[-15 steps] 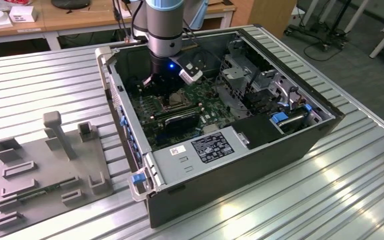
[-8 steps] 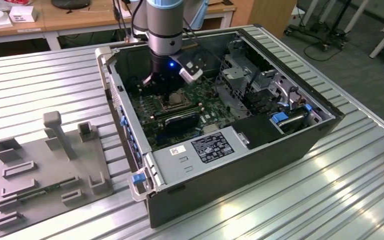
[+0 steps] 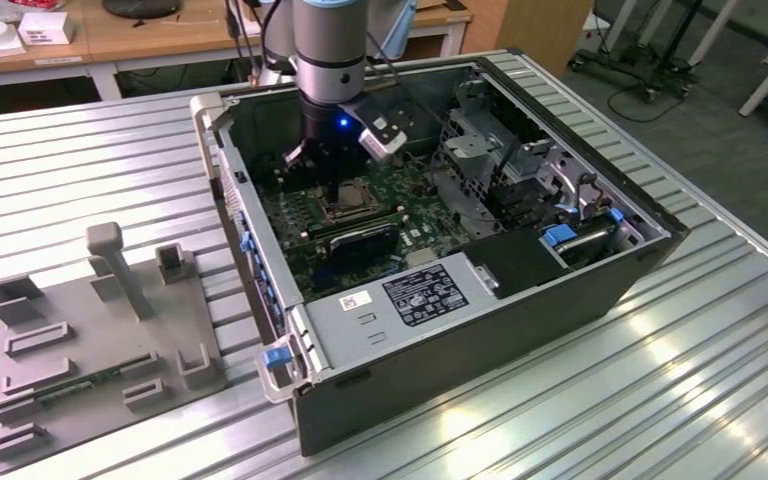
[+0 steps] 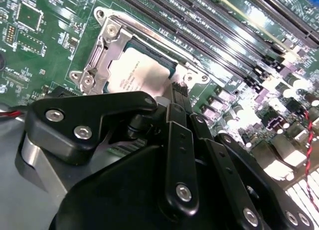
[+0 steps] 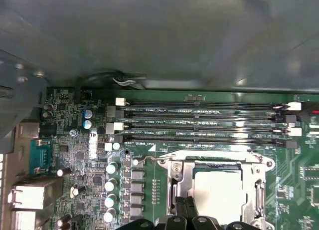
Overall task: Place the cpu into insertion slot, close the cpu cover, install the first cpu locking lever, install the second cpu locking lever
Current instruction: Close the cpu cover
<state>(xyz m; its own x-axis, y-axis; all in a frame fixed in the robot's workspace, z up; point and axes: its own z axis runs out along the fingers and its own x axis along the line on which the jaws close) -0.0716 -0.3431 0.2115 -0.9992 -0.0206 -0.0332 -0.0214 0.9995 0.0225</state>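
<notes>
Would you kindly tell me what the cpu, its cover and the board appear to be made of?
The cpu looks like metal: a dull grey, matte face. The cover seems stamped steel or similar: silvery, with bright glints. The board is probably lacquered fibreglass laminate: glossy green with printed traces.

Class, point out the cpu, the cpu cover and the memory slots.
cpu (image 4: 144,65), second wrist view, grey face.
cpu cover (image 4: 103,53), second wrist view, silvery side bar.
memory slots (image 5: 209,129), first wrist view, four black slots.

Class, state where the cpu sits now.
In the second wrist view, the cpu lies in the insertion slot, framed by the cpu cover, beside the long memory slots.
</notes>
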